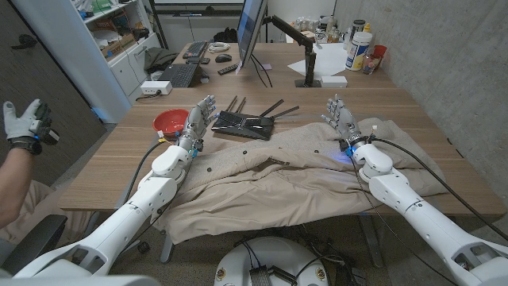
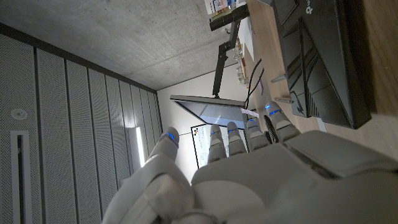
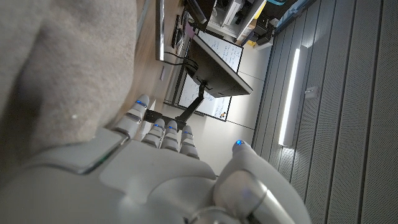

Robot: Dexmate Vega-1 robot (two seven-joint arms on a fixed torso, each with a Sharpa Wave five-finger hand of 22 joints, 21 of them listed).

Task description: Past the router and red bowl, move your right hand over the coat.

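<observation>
Both arms come in over the table's near edge, and nearest of the things is the coat [image 1: 278, 179], a beige garment spread across the near half of the wooden table [image 1: 413, 107], its hem spilling over the near edge; the right hand [image 1: 343, 121] stands above the coat's far right part, well in from the table's right edge, fingers together and reaching up, holding nothing; whether the hand touches the cloth or hangs just above it cannot be told from the head view; in the right wrist view the right hand [image 3: 161, 162] shows beige cloth close alongside its extended fingers, which suggests it is very near the fabric. The left hand [image 1: 197, 125] is raised at the coat's far left part, fingers likewise straight and spread only slightly, gripping nothing; just beyond it, toward the table's left edge, sits the red bowl [image 1: 170, 121]; the router [image 1: 244, 122], black with thin antennas, lies just past the coat's far border near the table's middle; the left wrist view shows the router [image 2: 323, 56] just ahead of the left hand [image 2: 249, 174].

Judging by this, the task appears essentially complete: the right hand is already over the coat; at most a small shift toward the garment's middle remains. At the table's far edge stands a monitor [image 1: 251, 32], and a person's gloved hand [image 1: 24, 123] shows beyond the left edge.
</observation>
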